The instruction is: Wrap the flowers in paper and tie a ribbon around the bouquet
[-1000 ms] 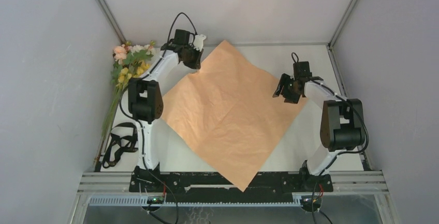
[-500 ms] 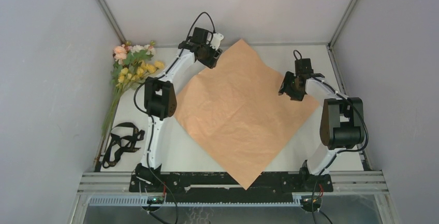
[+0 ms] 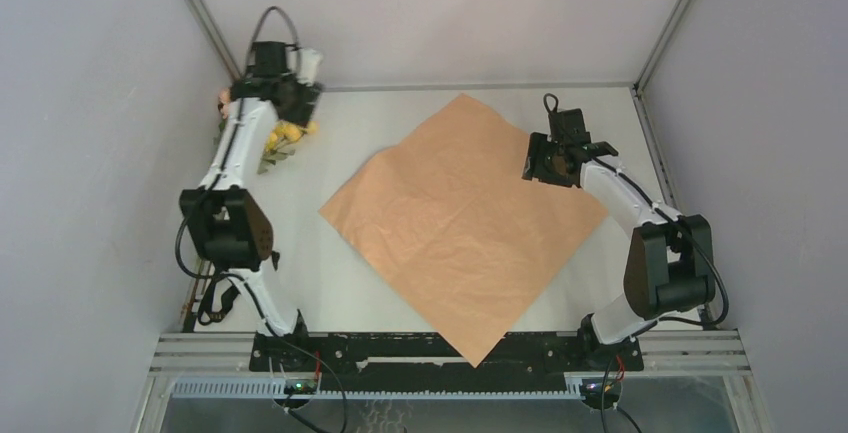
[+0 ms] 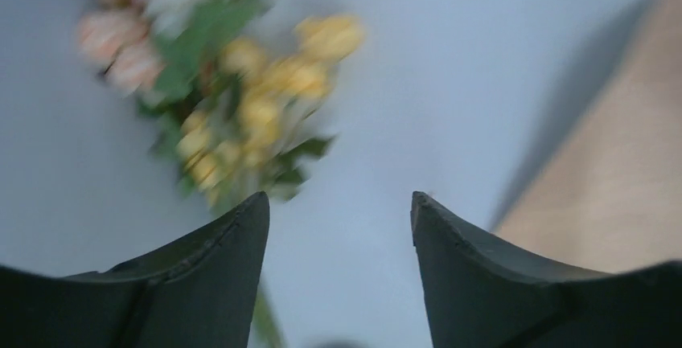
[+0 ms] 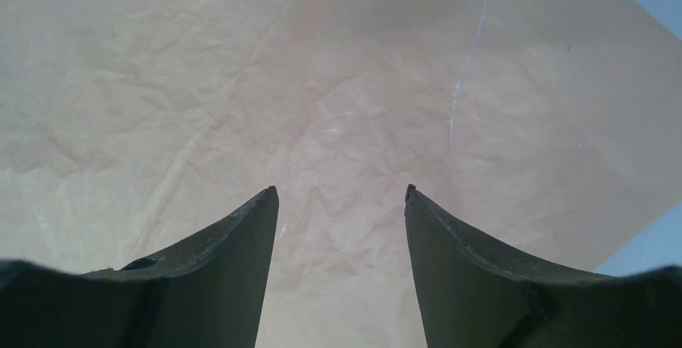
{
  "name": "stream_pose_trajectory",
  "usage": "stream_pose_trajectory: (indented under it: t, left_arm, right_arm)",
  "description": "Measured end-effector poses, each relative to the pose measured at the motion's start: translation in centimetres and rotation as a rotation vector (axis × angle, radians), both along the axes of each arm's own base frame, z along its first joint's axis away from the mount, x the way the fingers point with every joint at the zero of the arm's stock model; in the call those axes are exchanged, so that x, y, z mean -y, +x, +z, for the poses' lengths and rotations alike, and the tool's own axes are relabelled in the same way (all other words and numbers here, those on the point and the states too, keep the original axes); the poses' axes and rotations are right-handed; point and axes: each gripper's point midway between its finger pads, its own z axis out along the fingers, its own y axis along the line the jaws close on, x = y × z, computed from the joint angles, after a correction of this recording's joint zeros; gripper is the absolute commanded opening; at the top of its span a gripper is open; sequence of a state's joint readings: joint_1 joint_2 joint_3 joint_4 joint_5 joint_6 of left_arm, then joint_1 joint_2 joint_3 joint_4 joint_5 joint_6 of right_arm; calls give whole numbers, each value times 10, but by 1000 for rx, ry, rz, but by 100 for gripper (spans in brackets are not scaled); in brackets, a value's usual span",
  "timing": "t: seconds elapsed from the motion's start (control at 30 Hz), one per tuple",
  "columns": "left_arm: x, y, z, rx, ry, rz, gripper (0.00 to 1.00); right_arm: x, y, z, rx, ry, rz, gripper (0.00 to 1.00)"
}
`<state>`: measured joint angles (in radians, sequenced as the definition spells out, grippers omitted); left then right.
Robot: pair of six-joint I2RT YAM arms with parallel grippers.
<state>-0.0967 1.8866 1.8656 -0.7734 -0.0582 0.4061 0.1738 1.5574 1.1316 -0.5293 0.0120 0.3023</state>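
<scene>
- We see the left gripper (image 4: 338, 203) with its jaws standing apart and nothing between them; white table (image 3: 350, 283) shows through the gap.
- The flowers (image 4: 241, 99) lie ahead of the left jaws and off to their left side, blurred in the left wrist view. Pink blooms are farthest out, and yellow ones and green leaves come nearest the left fingertip.
- We cannot tell whether that fingertip touches the leaves.
- An edge of the paper (image 3: 465, 223) runs past the right side of the left jaws, well apart from the flowers.
- The right gripper (image 5: 339, 191) also has its jaws parted and grips nothing.
- The peach-orange face of the paper fills the space under and ahead of the right jaws, creased and lying flat. Its far-right edge passes just beyond the right fingertip.
- The ribbon (image 3: 210, 305) lies far behind the left jaws, beside that arm's lower link, partly hidden.
</scene>
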Motion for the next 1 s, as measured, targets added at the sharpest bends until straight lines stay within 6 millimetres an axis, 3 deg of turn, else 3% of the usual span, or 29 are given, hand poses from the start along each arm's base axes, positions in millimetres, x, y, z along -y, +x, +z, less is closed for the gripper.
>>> stream_pose_trajectory:
  t: [0.1,0.17,0.27,0.43,0.57,0.7,0.93,1.0]
  left_arm:
    - [-90,-15,-7,-28,80,153,61]
    - [-146,-29,-32,-105,144,247,67]
    - [-184,-38,-73,-220,200,297,71]
    - [-196,-41,-133,-365,229,269,69]
    - [-196,-39,-157,-427,232,232,68]
    - [-195,-31,-166,-450,216,204,64]
    - [-198,-3,-166,-405,205,201,47]
    - [-198,-1,-167,-401,202,201,46]
  right_arm:
    - [-4,-4,5,6,-10,15,68]
    - [-4,-5,6,7,-14,17,68]
    - [-7,-6,6,8,-18,23,68]
    - [-11,-8,5,5,-20,31,68]
    - [-13,-8,5,5,-25,33,68]
    - [-13,-8,5,5,-24,25,68]
    - [-16,-9,4,2,-20,18,68]
    - [-17,-9,3,-3,-20,18,68]
